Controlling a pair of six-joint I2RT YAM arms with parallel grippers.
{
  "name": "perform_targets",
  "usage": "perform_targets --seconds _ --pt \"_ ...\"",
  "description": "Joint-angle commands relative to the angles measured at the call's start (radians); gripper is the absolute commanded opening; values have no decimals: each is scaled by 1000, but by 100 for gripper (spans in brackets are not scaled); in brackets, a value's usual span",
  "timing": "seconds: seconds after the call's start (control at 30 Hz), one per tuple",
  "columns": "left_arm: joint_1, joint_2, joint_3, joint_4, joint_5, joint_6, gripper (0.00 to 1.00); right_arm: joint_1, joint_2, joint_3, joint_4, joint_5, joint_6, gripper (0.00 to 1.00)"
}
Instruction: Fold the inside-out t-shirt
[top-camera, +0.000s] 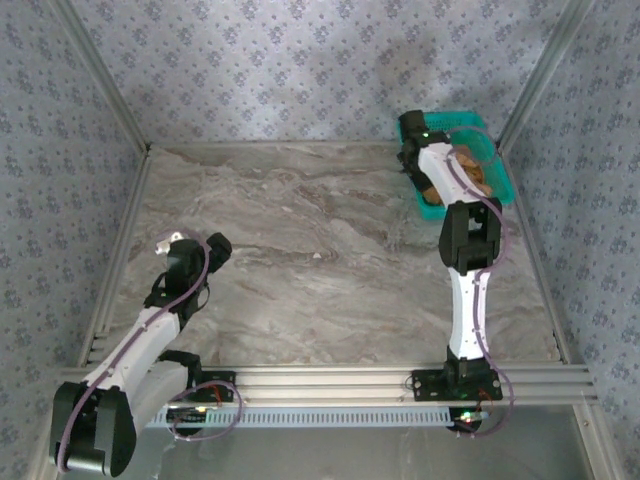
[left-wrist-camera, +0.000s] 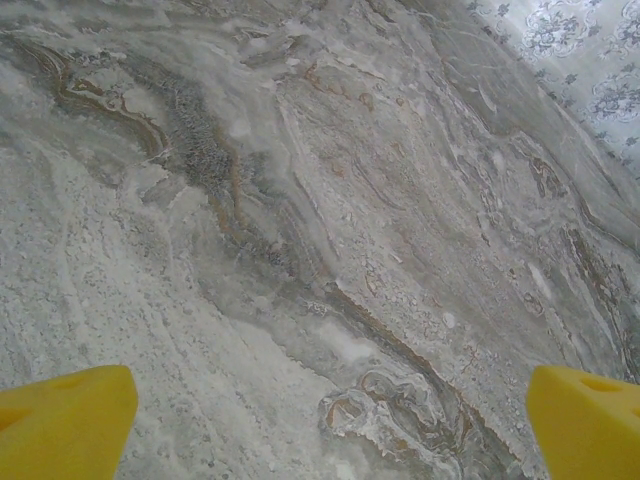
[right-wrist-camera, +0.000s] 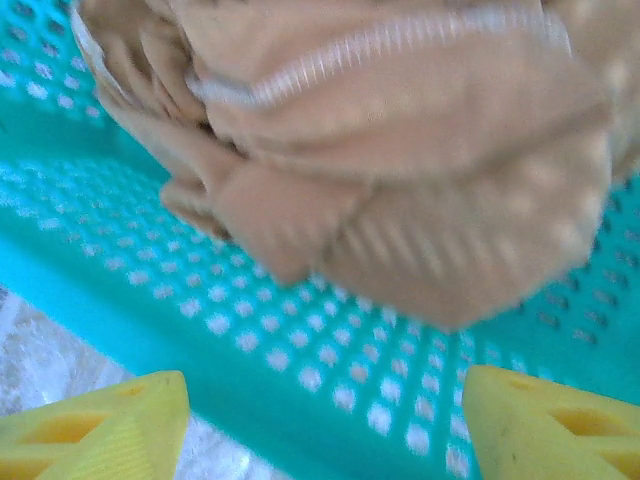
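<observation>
The inside-out t-shirt lies bunched up, tan-orange with a white seam showing, inside the teal basket at the table's back right. A bit of the shirt peeks out beside my right arm. My right gripper hovers over the basket's left wall, its yellow fingers wide apart with nothing between them, just short of the cloth. My left gripper hangs open over bare marble at the left, its yellow fingertips far apart.
The marble table spreads between the two arms. Patterned walls close it in on three sides, and an aluminium rail runs along the near edge. The basket's perforated floor lies under the shirt.
</observation>
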Motion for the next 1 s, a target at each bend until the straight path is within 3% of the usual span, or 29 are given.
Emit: perform_targets --seconds 0.0,0.13,0.33,0.47,0.57,0.73,0.8,0.97 --pt "8 5 5 9 7 -14 100 27 -16 14 -180 77 352 75" --pt "8 18 -1 25 12 -18 100 11 39 41 -134 79 444 78" --pt "8 50 9 30 31 -24 100 -34 144 159 -206 48 511 78" --pt "8 71 18 27 33 -23 100 -59 197 178 -205 -2 555 73" --pt "8 82 24 24 38 -23 100 -68 220 192 -221 1 573 55" --pt "8 99 33 21 44 -22 100 -66 185 208 -201 67 500 7" --pt "9 108 37 16 44 -21 100 -71 154 221 -205 124 451 0" --pt "9 144 38 36 42 -17 98 -115 50 238 -224 225 264 0"
